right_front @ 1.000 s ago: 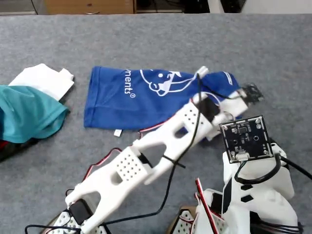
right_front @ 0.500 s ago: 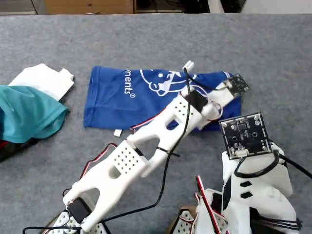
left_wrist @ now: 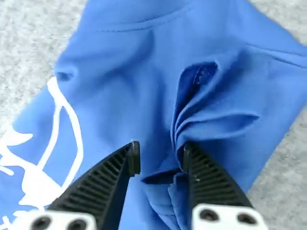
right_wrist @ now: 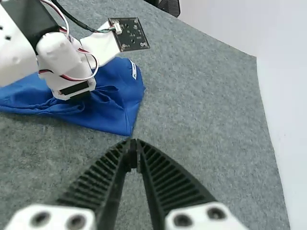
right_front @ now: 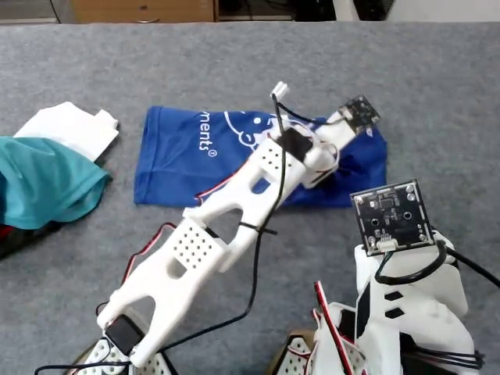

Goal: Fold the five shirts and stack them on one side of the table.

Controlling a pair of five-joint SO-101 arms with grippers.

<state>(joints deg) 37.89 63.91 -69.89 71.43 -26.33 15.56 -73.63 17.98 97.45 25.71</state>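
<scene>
The blue shirt (right_front: 195,160) lay folded mid-counter (right_front: 437,86), its right end bunched into a ridge. The left end effector (left_wrist: 160,153) hung over that ridge, jaws parted. The right end effector (right_wrist: 133,146) was closed and empty above bare counter. A teal shirt (right_front: 43,180) and a white shirt (right_front: 70,129) lay far left.

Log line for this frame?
left end effector: open, over blue shirt wrinkle | right end effector: shut, empty, above table

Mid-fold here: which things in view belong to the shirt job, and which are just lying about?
Job: blue shirt, teal shirt, white shirt, left gripper open over the blue shirt.
Lying about: wooden furniture beyond the table.
</scene>
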